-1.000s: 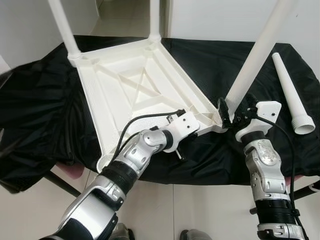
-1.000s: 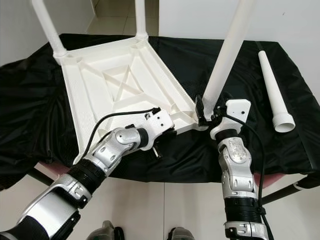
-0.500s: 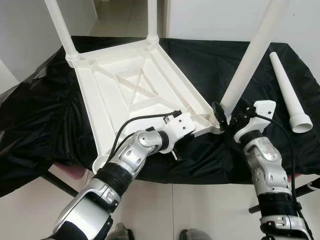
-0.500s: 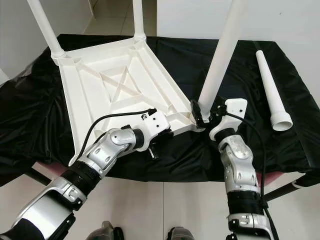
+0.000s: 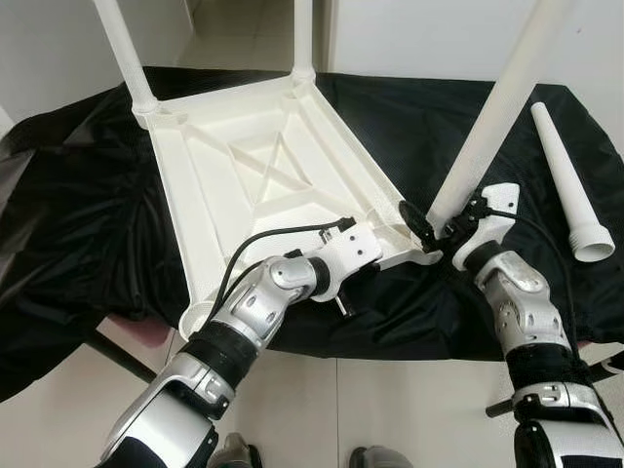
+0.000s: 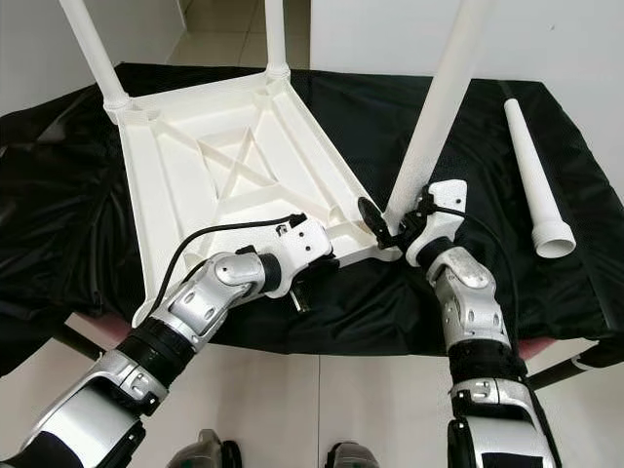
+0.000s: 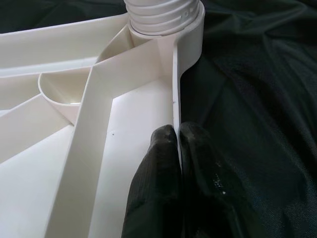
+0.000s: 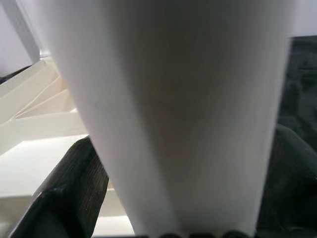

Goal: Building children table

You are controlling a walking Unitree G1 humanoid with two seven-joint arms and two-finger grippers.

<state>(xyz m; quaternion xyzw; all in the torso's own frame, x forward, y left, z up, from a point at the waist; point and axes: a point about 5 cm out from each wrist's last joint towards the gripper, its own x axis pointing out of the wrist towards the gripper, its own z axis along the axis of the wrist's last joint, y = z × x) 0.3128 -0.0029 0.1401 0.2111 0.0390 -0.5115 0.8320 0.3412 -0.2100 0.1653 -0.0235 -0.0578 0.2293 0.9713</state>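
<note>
I have the white tabletop (image 5: 263, 185) lying upside down on the black cloth (image 5: 68, 214) that covers the surface, ribbed underside facing up. 2 legs (image 5: 125, 49) stand in the tabletop's far corners, and a 3rd leg (image 5: 492, 112) rises tilted from its near right corner. A 4th, loose leg (image 5: 565, 180) lies flat on the cloth well to the right of the tabletop, wide threaded end toward me.

My left gripper (image 7: 178, 163) sits on the tabletop's near edge, just left of the corner with the 3rd leg. In the left wrist view its jaws are pinched narrow on the thin rim wall, 1 finger inside the tabletop and 1 outside against the cloth, with the threaded socket (image 7: 163, 17) of that corner straight ahead of them.

My right gripper (image 5: 437, 226) is at the base of the 3rd leg, right above the tabletop's corner. In the right wrist view the white leg runs between the 2 black fingers (image 8: 74, 191), which are spread wide around it; the near finger looks to be against the leg, but I cannot tell how firmly it bears.

Pale floor tiles (image 5: 390, 409) show below the surface's front edge.
</note>
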